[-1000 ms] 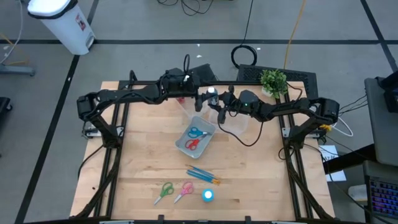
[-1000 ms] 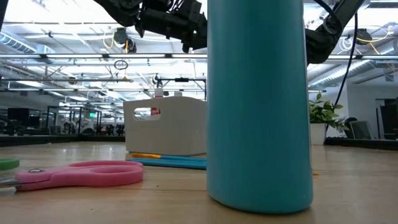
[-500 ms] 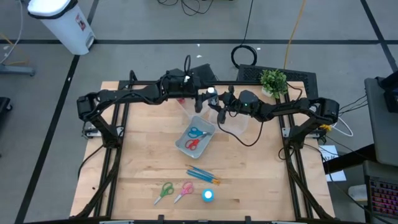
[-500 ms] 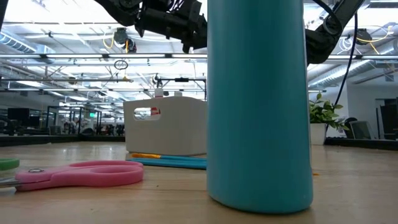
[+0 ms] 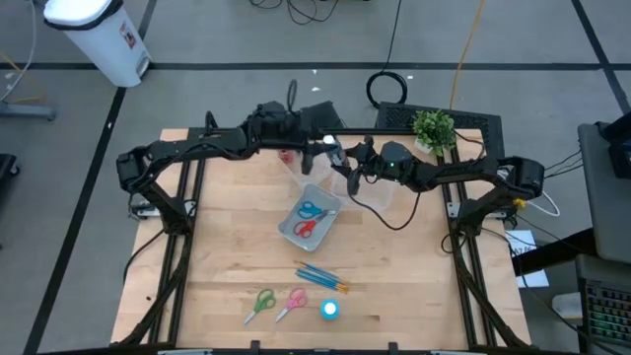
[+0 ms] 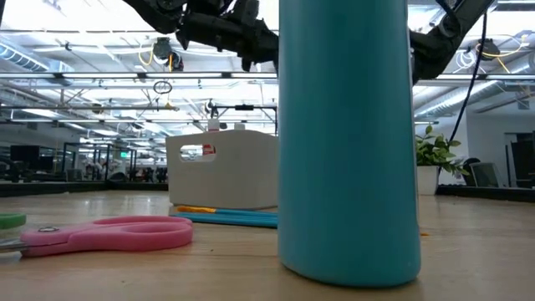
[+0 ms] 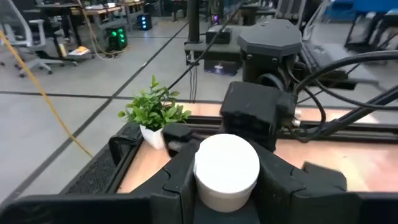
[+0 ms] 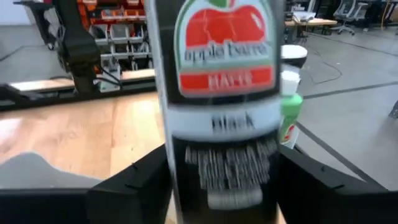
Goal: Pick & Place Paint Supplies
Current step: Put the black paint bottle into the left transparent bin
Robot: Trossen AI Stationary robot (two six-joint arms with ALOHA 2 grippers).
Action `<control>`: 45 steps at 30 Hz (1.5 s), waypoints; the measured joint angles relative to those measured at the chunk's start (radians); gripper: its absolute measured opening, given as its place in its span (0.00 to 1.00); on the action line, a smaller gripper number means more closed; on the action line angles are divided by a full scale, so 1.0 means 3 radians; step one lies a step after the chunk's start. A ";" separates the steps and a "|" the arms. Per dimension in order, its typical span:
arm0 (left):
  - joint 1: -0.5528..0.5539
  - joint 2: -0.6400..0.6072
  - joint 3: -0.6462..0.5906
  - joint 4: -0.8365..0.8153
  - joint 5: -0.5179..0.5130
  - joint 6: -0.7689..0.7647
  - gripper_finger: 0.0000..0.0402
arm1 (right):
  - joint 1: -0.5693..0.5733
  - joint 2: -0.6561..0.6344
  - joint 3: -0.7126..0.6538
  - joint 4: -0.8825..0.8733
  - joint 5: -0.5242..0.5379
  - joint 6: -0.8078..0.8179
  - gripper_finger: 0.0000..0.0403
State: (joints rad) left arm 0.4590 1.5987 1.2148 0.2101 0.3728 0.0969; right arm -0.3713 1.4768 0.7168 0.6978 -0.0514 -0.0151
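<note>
Clamping the bottle (image 7: 226,169) by its white cap, left pincer (image 7: 226,186) holds it at twelve o'clock; right pincer (image 8: 217,186) parted. Light, rigid, slick — grip the body.

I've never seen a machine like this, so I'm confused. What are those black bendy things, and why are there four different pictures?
Those are two robot arms with pincer hands called grippers. One picture looks down from above, one sits low on the table, and two come from cameras on the arms' wrists. On the wooden table lie thin blue brushes, green scissors, pink scissors and a light blue bottle. The low camera sits so close to that bottle that it looks huge. A grey tub holds blue scissors and red scissors. At the back, the left gripper pinches a white-capped paint bottle. The right gripper is at the same bottle, as if passing it over.
</note>
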 joint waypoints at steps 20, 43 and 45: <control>0.0275 0.0006 -0.0941 0.0719 -0.0322 0.0260 0.29 | 0.0001 -0.0565 -0.0012 -0.0656 0.0003 -0.0013 0.69; 0.0173 0.0438 -0.0988 0.0947 -0.0386 0.0370 0.29 | 0.0000 -0.0565 -0.0012 -0.0645 0.0005 -0.0026 0.69; 0.0173 0.0441 -0.0985 0.0940 -0.0399 0.0368 0.29 | 0.0000 -0.0565 -0.0012 -0.0647 0.0005 -0.0026 0.69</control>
State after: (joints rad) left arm 0.5110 1.7310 0.9192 0.4922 0.2533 0.2073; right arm -0.3714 1.3071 0.7132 0.5037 -0.0498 -0.0229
